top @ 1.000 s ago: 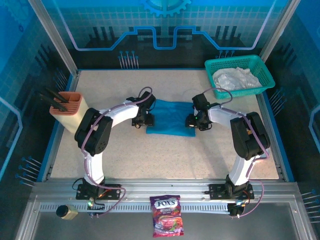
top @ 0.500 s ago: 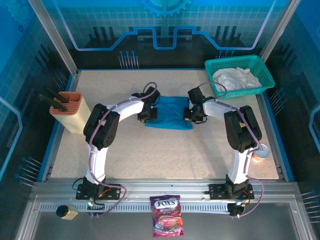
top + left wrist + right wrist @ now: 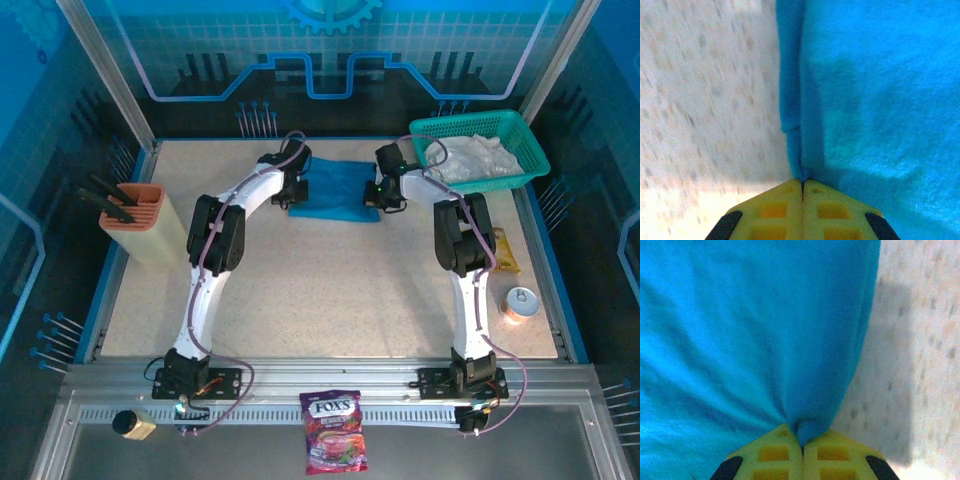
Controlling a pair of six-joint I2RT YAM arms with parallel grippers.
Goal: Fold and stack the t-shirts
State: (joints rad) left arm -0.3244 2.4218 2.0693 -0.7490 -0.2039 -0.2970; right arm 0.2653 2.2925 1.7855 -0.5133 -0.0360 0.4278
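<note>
Teal-blue t-shirt (image 3: 340,190) folded, softly creased, edges pinched.

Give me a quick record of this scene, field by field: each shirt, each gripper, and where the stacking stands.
blue shirt: on the table, far middle, cloth doubled in layers along its left edge
plastic bag: crumpled in the basket, far right corner
left gripper: shut on the blue shirt's left edge
right gripper: shut on the blue shirt's right edge, cloth bunched at the tips
stack: not yet made; only the blue shirt is in view
</note>
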